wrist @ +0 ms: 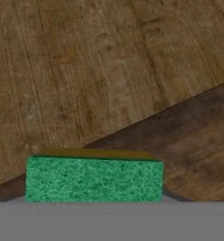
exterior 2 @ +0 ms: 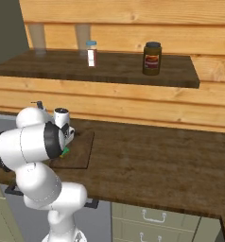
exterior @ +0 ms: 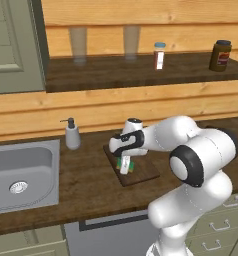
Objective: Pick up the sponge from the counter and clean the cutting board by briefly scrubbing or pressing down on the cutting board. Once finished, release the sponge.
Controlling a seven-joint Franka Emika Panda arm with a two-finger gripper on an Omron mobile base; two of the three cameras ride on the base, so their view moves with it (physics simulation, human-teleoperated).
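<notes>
Left base view: tool [exterior: 125, 168] grips sponge [exterior: 128, 165], pressed on cutting board [exterior: 141, 175].

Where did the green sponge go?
The sponge sits low over the cutting board, near its left edge, pinched in the gripper, right of the soap dispenser.

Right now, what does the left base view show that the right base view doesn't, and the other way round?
Left base view alone: the steel sink, the soap dispenser beside it, and the gripper with its jaws shut on the sponge over the cutting board.

Right base view alone: the long bare stretch of counter to the right of the board, with drawers below.

Both: the board, a bit of green sponge, the shelf's brown jar and small white bottle.
</notes>
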